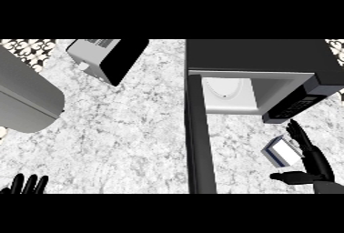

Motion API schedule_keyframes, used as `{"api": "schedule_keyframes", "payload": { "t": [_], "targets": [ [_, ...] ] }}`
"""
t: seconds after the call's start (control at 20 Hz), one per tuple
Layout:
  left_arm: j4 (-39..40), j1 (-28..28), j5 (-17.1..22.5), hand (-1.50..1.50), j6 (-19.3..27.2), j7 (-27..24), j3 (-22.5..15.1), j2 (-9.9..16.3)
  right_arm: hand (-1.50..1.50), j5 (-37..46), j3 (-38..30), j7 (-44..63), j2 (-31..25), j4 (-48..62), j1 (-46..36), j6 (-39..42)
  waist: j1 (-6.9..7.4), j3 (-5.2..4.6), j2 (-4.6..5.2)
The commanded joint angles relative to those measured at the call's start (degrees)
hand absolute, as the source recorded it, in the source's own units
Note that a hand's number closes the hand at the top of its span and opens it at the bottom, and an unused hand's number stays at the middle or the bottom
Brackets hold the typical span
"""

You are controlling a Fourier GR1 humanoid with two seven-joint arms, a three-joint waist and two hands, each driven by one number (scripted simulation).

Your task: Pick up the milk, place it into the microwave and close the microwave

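At the near left edge of the marble counter [128, 136] the left hand [25, 184] rests with its fingers straight and pointing up, holding nothing. At the near right the right hand [310, 157] is spread wide: its fingers stretch away toward the far side, the thumb sticks out to the left near the bottom edge, and the palm faces left toward the milk [283, 151]. The milk is a small white carton with a blue edge, tilted, lying right against the inner side of the fingers between them and the thumb; whether it touches the counter or is lifted off it I cannot tell. The fingers are not curled round it.

Left of the milk the microwave door [199, 136] stands open, seen edge-on as a long dark bar running from the near edge up to the oven. Just beyond the milk is the microwave [269, 59], its dark top filling the far right, its white cavity open with a pale round turntable [222, 88] inside, and its dark control panel [295, 105] angled just beyond the fingertips.

Further left, at the far side, a toaster [104, 57] sits tilted on the counter. A large grey rounded object [23, 98] covers the far left edge
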Motion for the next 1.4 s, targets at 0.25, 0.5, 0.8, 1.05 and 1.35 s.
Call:
{"api": "schedule_keyframes", "payload": {
  "t": [0.25, 0.5, 0.8, 1.05, 1.35],
  "targets": [
    [-1.42, 0.76, 1.59, -1.5, -0.73, 0.6, 1.62, 0.95, -1.5, -2.78, -1.0, -9.02, 1.89, 2.37, -1.16, 8.42, 0.22, 0.05, -0.02],
    [1.06, 0.07, 0.29, -1.5, -0.77, -1.03, 0.22, 0.11, 1.5, -5.46, -1.22, -6.04, 2.4, 1.5, -3.62, 13.71, 0.32, 0.07, 0.01],
    [0.75, 0.93, 2.92, -1.5, -1.88, -1.3, 3.09, 1.35, 1.5, -9.15, -1.51, -6.31, 5.19, -0.9, -1.75, 16.39, -0.26, 0.0, -0.2],
    [-1.1, 2.21, 4.63, -1.5, -2.33, -0.55, 4.44, 1.87, 1.5, -11.41, -1.83, -5.46, 5.58, -2.11, -0.09, 14.9, -0.42, -0.06, -0.24],
    [-1.8, 4.56, 2.29, -1.5, -2.41, -2.2, 1.88, 0.53, 1.5, -14.39, -1.67, -0.64, 7.92, -7.02, 0.06, 13.15, -0.84, -0.19, -0.5]
  ]
}}
